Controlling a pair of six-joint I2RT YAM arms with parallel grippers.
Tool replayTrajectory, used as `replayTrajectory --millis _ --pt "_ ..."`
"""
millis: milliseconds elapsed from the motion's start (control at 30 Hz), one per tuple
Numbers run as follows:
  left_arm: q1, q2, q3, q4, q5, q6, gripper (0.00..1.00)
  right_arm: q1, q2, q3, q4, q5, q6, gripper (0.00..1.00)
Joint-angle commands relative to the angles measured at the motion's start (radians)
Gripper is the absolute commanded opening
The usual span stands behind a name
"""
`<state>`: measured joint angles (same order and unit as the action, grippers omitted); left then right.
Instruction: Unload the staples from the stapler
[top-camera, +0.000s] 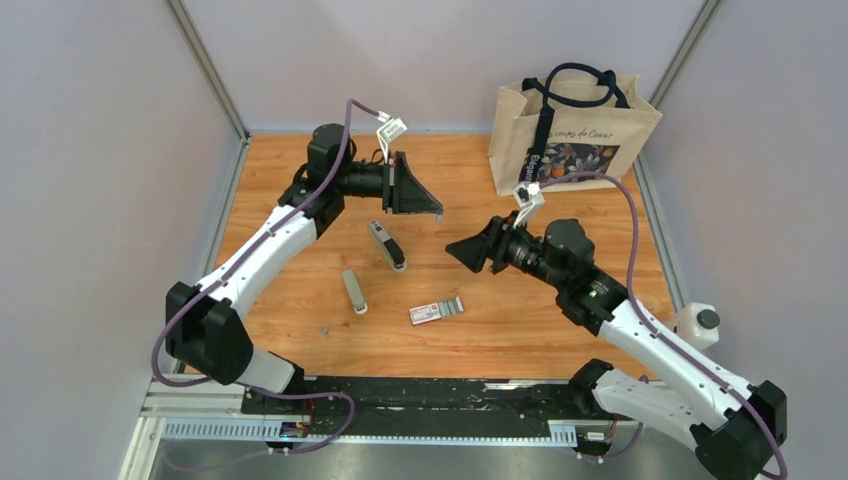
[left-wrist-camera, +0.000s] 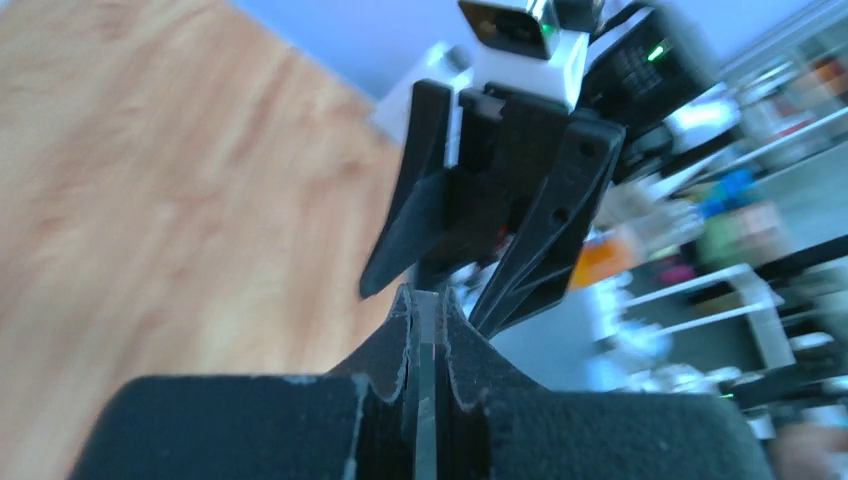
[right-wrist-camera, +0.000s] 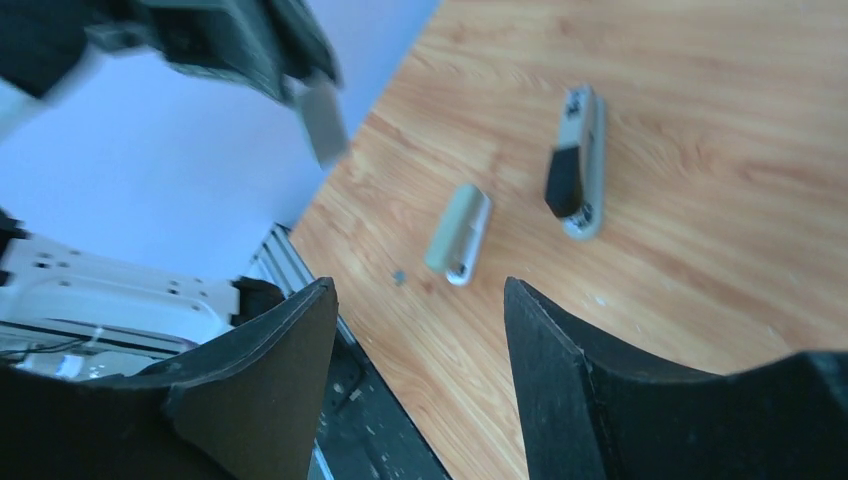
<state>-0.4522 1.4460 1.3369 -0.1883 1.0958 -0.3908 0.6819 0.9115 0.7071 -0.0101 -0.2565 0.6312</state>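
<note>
The stapler (top-camera: 387, 245) (right-wrist-camera: 577, 165), dark grey-black with a silvery part, lies flat on the wooden table between the two arms. My left gripper (top-camera: 437, 208) (left-wrist-camera: 426, 300) hovers above and to the right of it, shut on a thin silvery strip of staples (left-wrist-camera: 427, 400) (right-wrist-camera: 322, 120) that pokes out past its fingertips. My right gripper (top-camera: 458, 250) (right-wrist-camera: 418, 290) faces it from the right, open with nothing between its fingers. In the left wrist view one of the right gripper's fingers (left-wrist-camera: 560, 210) shows just beyond the strip's tip.
A pale grey bar (top-camera: 354, 291) (right-wrist-camera: 458, 235) lies below and left of the stapler, with a tiny grey bit (top-camera: 323, 329) (right-wrist-camera: 399, 277) nearby. A red-and-white flat box (top-camera: 437, 311) lies nearer the front. A cloth bag (top-camera: 570, 135) stands at the back right.
</note>
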Motion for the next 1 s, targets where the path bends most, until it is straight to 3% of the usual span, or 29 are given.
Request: replayTrajectory --millis 0,67,100,167,967 --pt "0.001 0.016 -0.119 0.965 0.167 -0.906 0.00 -0.005 -0.019 0.118 0.021 -0.059 -0.018 0.65" --pt "0.001 0.062 -0.130 1.163 0.167 -1.169 0.00 -0.004 -0.019 0.153 0.022 -0.056 -0.019 0.64" --pt "0.001 0.077 -0.127 1.316 0.165 -1.235 0.00 -0.005 -0.023 0.160 0.025 -0.058 -0.021 0.64" --pt "0.003 0.115 -0.120 1.430 0.158 -1.391 0.00 -0.005 -0.028 0.173 0.032 -0.073 -0.024 0.63" --pt "0.003 0.090 -0.188 1.446 0.142 -1.350 0.00 -0.005 0.035 0.299 0.148 -0.138 0.041 0.60"
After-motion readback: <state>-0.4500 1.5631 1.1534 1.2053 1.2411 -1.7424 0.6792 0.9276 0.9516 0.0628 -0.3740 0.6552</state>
